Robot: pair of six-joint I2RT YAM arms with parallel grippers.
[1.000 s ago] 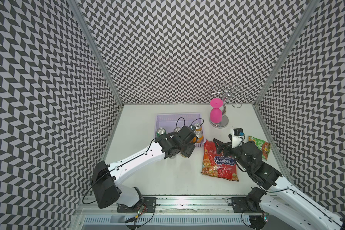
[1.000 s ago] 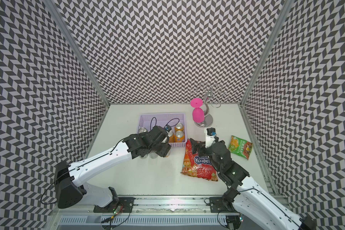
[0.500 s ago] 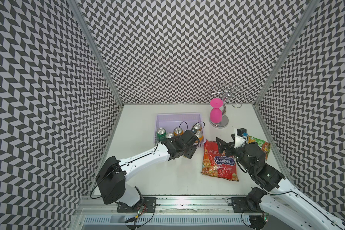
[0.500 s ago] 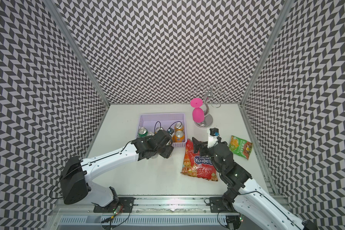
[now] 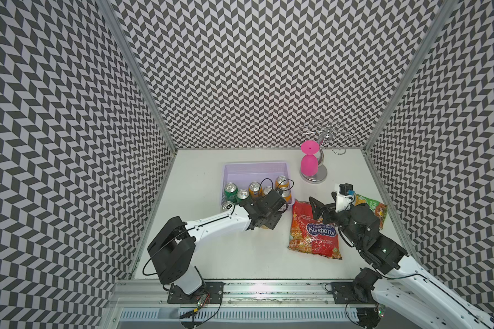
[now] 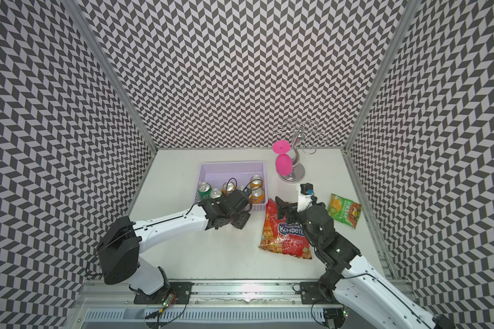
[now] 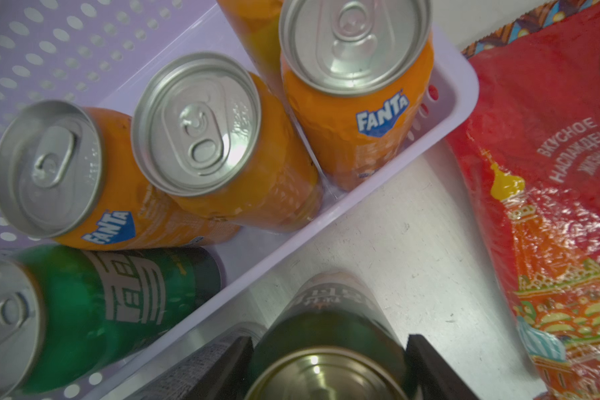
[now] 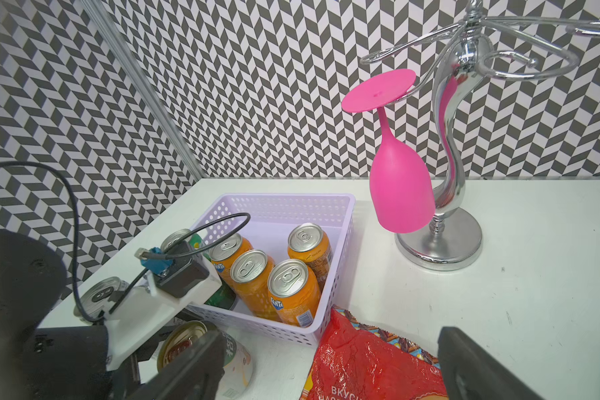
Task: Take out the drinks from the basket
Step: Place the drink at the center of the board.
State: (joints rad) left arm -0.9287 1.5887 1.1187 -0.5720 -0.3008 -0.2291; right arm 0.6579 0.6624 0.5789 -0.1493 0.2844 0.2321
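Observation:
The pale-lilac basket (image 5: 254, 164) (image 8: 347, 221) holds several orange cans (image 5: 253, 189) (image 7: 357, 104) and two green cans (image 5: 230, 190) (image 7: 94, 304) along its near side. My left gripper (image 7: 329, 344) (image 5: 265, 225) is shut on a dark green can with a gold top (image 7: 329, 311) (image 8: 238, 363), upright just outside the basket's near wall with its base down at the tabletop. A silver can (image 5: 228, 205) (image 8: 101, 294) stands on the table beside it. My right gripper (image 8: 329, 363) (image 5: 318, 209) hangs open over the red snack bag, holding nothing.
A red snack bag (image 5: 314, 236) lies right of the basket's near corner. A green snack bag (image 5: 372, 209) lies near the right wall. A chrome rack (image 5: 314, 178) with a hanging pink glass (image 5: 308, 163) stands at the back right. Patterned walls enclose three sides.
My left gripper has gone down in front of the basket's near wall with the dark can. The right arm has barely moved.

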